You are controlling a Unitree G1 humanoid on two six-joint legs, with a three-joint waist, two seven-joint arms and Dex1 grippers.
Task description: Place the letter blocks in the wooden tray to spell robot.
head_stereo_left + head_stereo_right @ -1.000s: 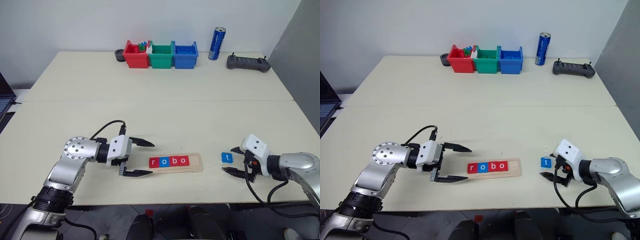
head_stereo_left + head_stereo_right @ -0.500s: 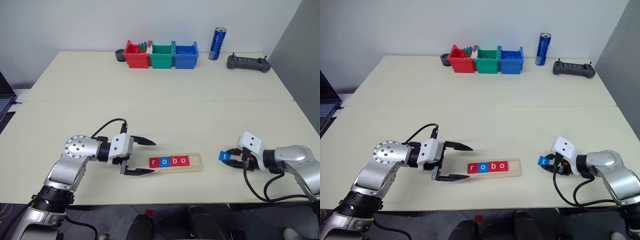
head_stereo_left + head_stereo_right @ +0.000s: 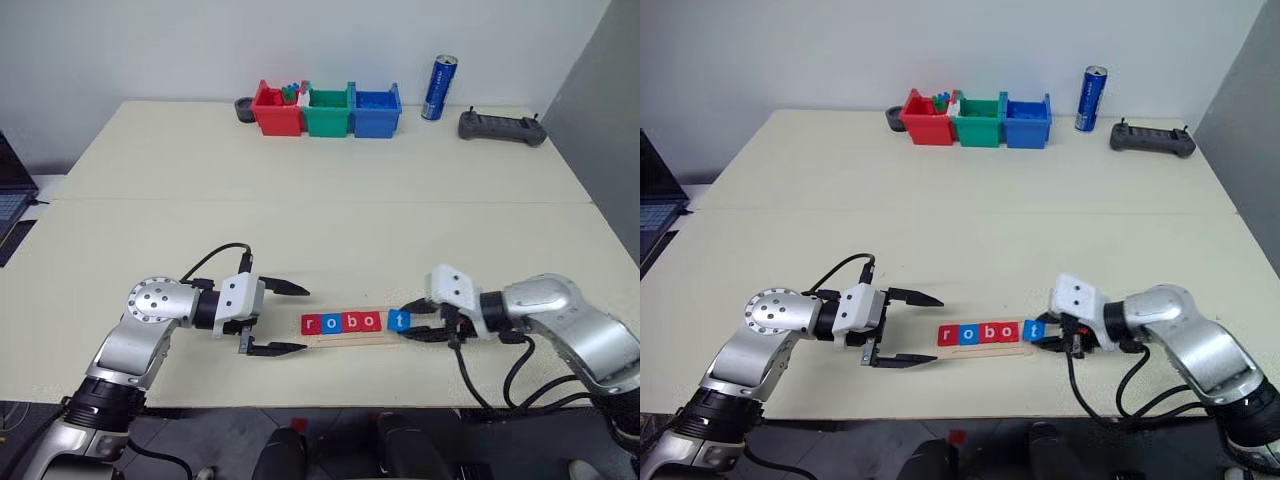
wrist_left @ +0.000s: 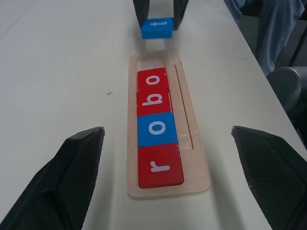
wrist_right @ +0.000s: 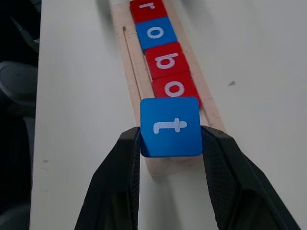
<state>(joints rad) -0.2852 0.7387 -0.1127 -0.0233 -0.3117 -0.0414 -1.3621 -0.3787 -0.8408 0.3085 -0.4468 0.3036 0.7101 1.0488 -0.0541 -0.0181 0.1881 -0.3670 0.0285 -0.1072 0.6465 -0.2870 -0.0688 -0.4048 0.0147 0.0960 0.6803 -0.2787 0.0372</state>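
A blue "t" block is gripped between the two fingers of the right gripper and is held just above the right end of the wooden tray. Four blocks, a red "r", a blue "o", a red "b" and a red "o", are seated side by side in the tray. The left gripper is held with its fingers spread wide, empty, beside the left end of the tray on the table.
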